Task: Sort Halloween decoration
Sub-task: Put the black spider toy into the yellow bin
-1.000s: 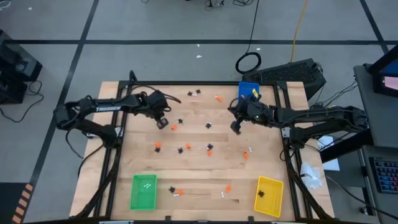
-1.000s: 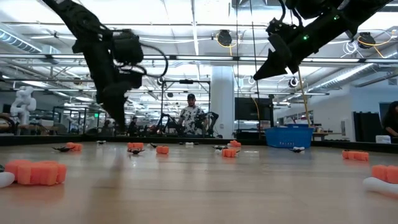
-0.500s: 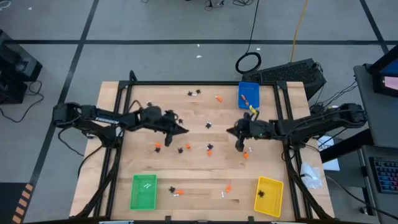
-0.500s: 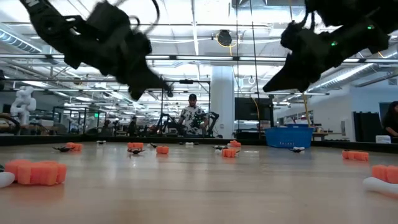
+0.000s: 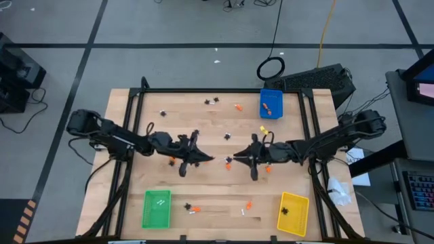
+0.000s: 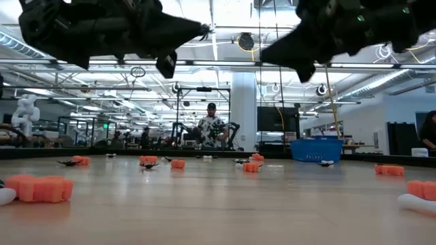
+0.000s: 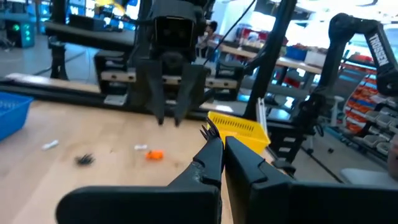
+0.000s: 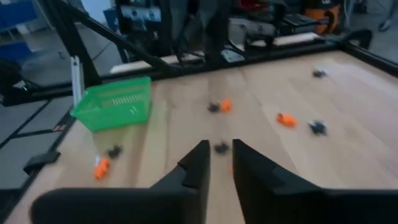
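Note:
Tiny Halloween trinkets lie scattered on the wooden table: orange lumps [image 5: 268, 169], black spiders [image 5: 197, 163] and white bones [image 5: 243, 213]. My left gripper [image 5: 209, 160] hovers level over the table's middle, pointing right, and is shut on a black spider [image 7: 206, 129]. My right gripper [image 5: 234, 161] faces it from the right, also above the table, its fingers a little apart [image 8: 219, 146] with nothing between them. A spider [image 8: 221, 147] lies on the table beyond its tips. My left gripper pinches the black spider between its two fingertips [image 7: 214, 146]. Thin legs [image 7: 204, 129] stick out past the tips. The fingers lie level, coming from the table's left. The spider is lifted clear of the table.
A blue tray [image 5: 271, 95] with orange lumps stands at the far right. At the near left is a green tray [image 5: 148, 215] with white bones, and at the near right a yellow tray [image 5: 298, 224] with a spider. The two grippers stand close, tip to tip.
My left gripper has swung toward the table's right and near edge and tipped up from pointing down to level. My right gripper has come away from the blue tray toward the table's middle and near edge, also tipping up toward level.

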Tool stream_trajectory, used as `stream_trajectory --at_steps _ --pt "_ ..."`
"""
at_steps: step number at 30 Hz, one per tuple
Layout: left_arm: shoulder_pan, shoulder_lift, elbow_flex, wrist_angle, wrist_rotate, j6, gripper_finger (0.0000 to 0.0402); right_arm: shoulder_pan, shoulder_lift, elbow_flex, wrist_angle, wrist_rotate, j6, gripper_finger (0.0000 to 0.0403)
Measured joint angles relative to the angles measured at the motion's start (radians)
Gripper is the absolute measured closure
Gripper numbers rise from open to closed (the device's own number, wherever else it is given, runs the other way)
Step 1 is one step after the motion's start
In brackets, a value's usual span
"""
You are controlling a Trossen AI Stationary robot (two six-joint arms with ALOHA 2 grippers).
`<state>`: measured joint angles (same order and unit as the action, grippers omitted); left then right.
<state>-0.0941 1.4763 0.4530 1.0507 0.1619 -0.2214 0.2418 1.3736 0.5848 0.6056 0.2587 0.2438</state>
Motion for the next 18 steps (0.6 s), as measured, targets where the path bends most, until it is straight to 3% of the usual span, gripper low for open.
stream_trajectory --at_steps 8,18 --pt "-0.014 0.064 0.053 0.019 -0.013 -0.002 0.0396 0.016 0.104 0.14 0.005 -0.005 0.015 0.0275" --pt "-0.027 0.077 0.078 0.023 -0.012 -0.002 0.0396 0.016 0.13 0.178 0.017 -0.027 0.037 0.0272"
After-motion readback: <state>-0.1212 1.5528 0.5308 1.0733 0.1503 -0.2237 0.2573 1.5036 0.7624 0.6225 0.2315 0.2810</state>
